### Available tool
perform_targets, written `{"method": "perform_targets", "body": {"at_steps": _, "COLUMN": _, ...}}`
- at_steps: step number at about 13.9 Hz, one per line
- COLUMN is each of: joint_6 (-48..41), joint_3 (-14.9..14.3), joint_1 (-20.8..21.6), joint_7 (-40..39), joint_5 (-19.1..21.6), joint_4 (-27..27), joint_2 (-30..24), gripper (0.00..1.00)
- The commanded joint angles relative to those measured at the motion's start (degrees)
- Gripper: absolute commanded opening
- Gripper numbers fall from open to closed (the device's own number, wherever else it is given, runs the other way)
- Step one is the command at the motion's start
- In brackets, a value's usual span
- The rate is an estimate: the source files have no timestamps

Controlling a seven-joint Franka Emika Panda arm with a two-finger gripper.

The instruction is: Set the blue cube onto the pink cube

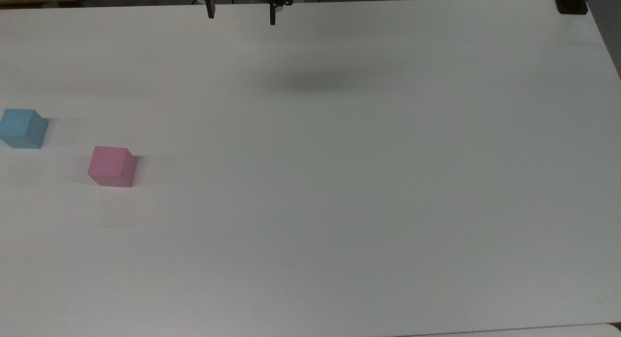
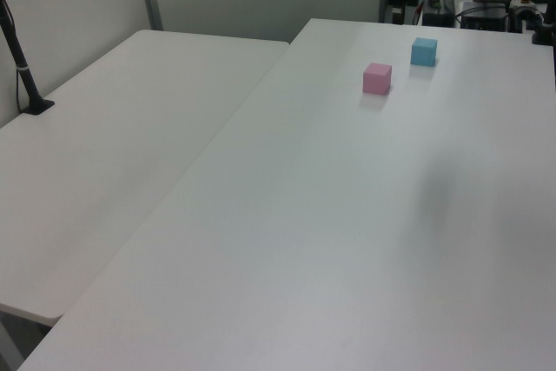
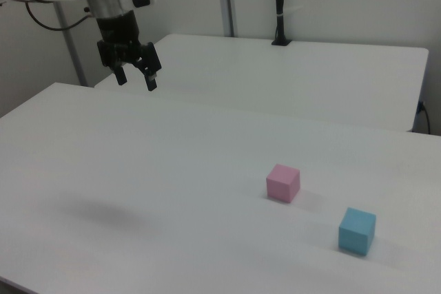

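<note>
The blue cube (image 1: 22,128) sits on the white table at the top view's far left edge, and shows as well in the left view (image 2: 424,51) and the right view (image 3: 357,231). The pink cube (image 1: 113,166) (image 2: 377,78) (image 3: 283,182) rests a short way from it, apart from it. My gripper (image 1: 241,12) (image 3: 136,78) hangs open and empty high above the table, far from both cubes, with its fingers pointing down.
The white table (image 1: 339,182) spreads wide around the cubes. A second white table (image 2: 113,145) adjoins it, with a black post (image 2: 22,67) (image 3: 279,5) clamped at its edge. A black clamp (image 1: 571,2) sits on the top view's right corner.
</note>
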Motion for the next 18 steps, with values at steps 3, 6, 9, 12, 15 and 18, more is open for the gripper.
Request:
{"method": "perform_targets", "body": {"at_steps": 3, "joint_6": 0.65, "joint_3": -1.21, "joint_1": 0.55, "joint_7": 0.14, "joint_5": 1.13, "joint_4": -2.05, "joint_2": -1.54, "gripper": 1.0}}
{"method": "perform_targets", "body": {"at_steps": 6, "joint_6": 0.65, "joint_3": -1.12, "joint_1": 0.55, "joint_7": 0.14, "joint_5": 1.13, "joint_4": -1.96, "joint_2": -1.45, "gripper": 1.0}}
{"method": "perform_targets", "body": {"at_steps": 9, "joint_6": 0.65, "joint_3": -1.21, "joint_1": 0.55, "joint_7": 0.14, "joint_5": 1.13, "joint_4": -1.96, "joint_2": -1.37, "gripper": 1.0}}
{"method": "perform_targets", "body": {"at_steps": 12, "joint_6": 1.35, "joint_3": -1.3, "joint_1": -0.58, "joint_7": -0.82, "joint_5": 1.13, "joint_4": -1.43, "joint_2": -1.01, "gripper": 1.0}}
{"method": "perform_targets", "body": {"at_steps": 15, "joint_6": 1.7, "joint_3": -1.3, "joint_1": -5.49, "joint_7": -8.01, "joint_5": 1.22, "joint_4": -1.17, "joint_2": -0.49, "gripper": 1.0}}
{"method": "perform_targets", "body": {"at_steps": 18, "joint_6": 3.19, "joint_3": -1.3, "joint_1": -13.39, "joint_7": -12.5, "joint_5": 0.78, "joint_4": -1.08, "joint_2": 1.61, "gripper": 1.0}}
